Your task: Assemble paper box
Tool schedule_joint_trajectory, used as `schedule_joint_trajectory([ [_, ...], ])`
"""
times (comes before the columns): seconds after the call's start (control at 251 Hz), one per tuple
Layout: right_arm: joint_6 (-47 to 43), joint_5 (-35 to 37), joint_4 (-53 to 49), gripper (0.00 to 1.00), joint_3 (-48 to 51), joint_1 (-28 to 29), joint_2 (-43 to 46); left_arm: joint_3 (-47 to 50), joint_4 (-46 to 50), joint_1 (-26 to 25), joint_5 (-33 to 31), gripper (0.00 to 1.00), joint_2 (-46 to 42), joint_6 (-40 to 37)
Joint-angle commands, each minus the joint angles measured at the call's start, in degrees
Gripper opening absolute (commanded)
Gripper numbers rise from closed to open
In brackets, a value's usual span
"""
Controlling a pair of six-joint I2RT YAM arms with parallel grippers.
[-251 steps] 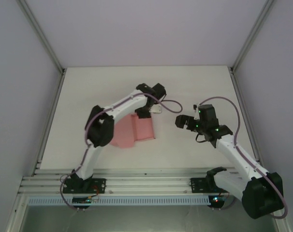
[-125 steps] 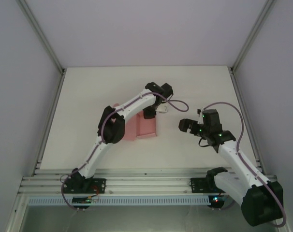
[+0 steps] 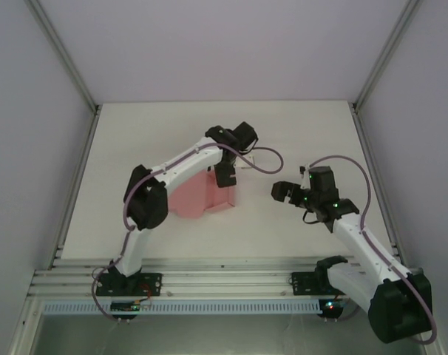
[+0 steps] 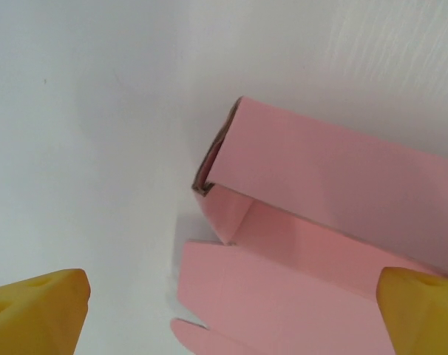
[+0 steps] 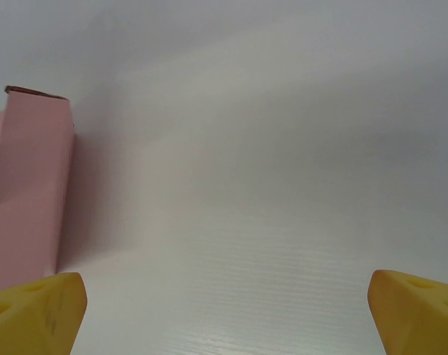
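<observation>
Top external view: left tool [image 3: 225, 177] spread over paper box [image 3: 197, 197], right tool [image 3: 281, 191] spread nearby.

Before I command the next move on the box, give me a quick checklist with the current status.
1. Left pincer open, gripping nothing: ok.
2. Right pincer open, empty: ok.
3. Right pincer apart from box: ok, bare table lies between them.
4. Box fully folded: not ok; one wall stands, and a panel and a flap lie open.
5. Left pincer clear of box: cannot tell; it hangs right above it.
</observation>
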State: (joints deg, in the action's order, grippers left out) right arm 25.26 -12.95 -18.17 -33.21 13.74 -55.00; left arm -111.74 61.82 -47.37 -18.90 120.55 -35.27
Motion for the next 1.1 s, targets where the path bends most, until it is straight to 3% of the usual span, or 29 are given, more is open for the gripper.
schedule_joint_trajectory([
  [0.0, -2.01, -2.14, 1.65, 1.0, -3.29, 0.32, -1.41, 5.59, -6.03, 0.1, 0.15, 1.0, -5.06, 1.26],
  [0.295, -7.27, -2.35, 1.17, 0.99, -14.34, 5.26, -10.82, 19.52, -17.27, 3.62, -0.59, 1.0, -18.9, 8.34],
  [0.463, -11.48, 0.33, -4.17, 0.98, -26.5, 9.93, -21.49, 28.0, -22.17, 5.69, -6.3, 1.0, -26.89, 14.91],
  [0.627, -15.7, 2.88, -12.88, 0.95, -42.24, 15.46, -34.38, 38.61, -27.25, 8.03, -13.41, 0.99, -36.61, 29.98],
  [0.71, -18.96, 5.78, -18.91, 0.94, -51.51, 18.84, -41.78, 43.39, -26.17, 10.03, -17.21, 0.99, -42.06, 43.32],
  [0.794, -23.11, 7.3, -25.91, 0.91, -60.76, 21.63, -49.65, 48.8, -24.96, 13.92, -13.46, 1.0, -47.7, 55.72],
  [0.854, -27.28, 9.08, -31.72, 0.88, -68.28, 23.51, -55.59, 53.65, -26.67, 17.42, -7.86, 1.0, -51.87, 60.33],
  [0.926, -32.38, 11.56, -38.45, 0.87, -76.68, 25.6, -62.49, 59.24, -29.28, 20.81, -1.47, 1.0, -56.7, 62.99],
  [1.094, -43.38, 12.83, -51.04, 0.79, -96.44, 28.37, -77.19, 68.25, -34.99, 25.67, 4.51, 0.99, -65.73, 65.22],
])
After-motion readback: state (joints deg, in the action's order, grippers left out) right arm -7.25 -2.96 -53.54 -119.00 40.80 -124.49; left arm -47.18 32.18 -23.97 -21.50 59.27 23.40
